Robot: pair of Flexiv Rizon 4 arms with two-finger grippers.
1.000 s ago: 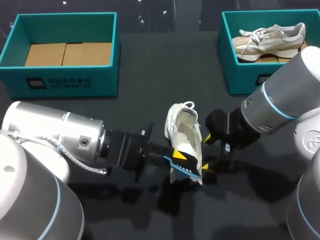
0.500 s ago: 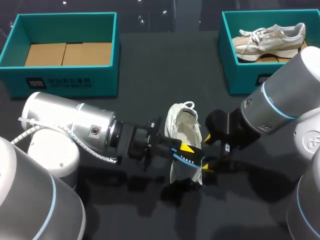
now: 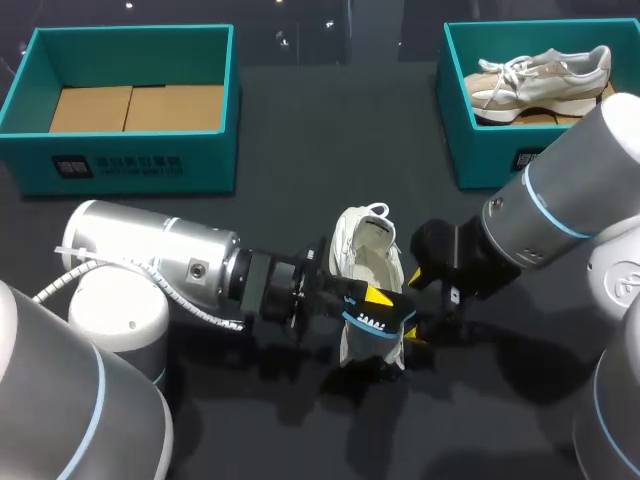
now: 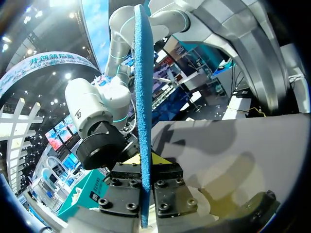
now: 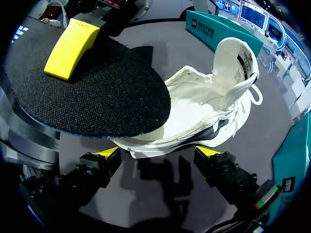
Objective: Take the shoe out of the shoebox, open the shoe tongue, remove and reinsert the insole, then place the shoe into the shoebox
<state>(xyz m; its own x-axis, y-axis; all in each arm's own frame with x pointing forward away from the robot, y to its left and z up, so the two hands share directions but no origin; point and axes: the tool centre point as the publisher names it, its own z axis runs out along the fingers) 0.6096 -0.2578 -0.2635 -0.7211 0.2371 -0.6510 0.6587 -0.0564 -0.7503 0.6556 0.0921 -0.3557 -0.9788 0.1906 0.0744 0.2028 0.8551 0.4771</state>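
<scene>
A white shoe (image 3: 362, 262) lies on the dark table, toe with its laces away from me. My left gripper (image 3: 374, 308) is shut on the insole (image 3: 378, 330), black on top with a blue edge, and holds it over the shoe's heel end. In the left wrist view the insole (image 4: 141, 116) shows edge-on as a blue strip rising from the left gripper (image 4: 146, 161). My right gripper (image 3: 413, 305) stands open at the shoe's right side. In its wrist view the right gripper (image 5: 158, 154) has the shoe (image 5: 204, 114) just ahead and the insole (image 5: 92, 92) above.
A teal shoebox (image 3: 130, 150) with a cardboard floor stands at the back left. Another teal box (image 3: 470, 140) at the back right holds a beige shoe (image 3: 540, 75). Open table lies between the boxes and in front of the shoe.
My left arm has swung further right and turned, carrying the insole over the shoe's heel. The right arm and the shoe have kept still.
</scene>
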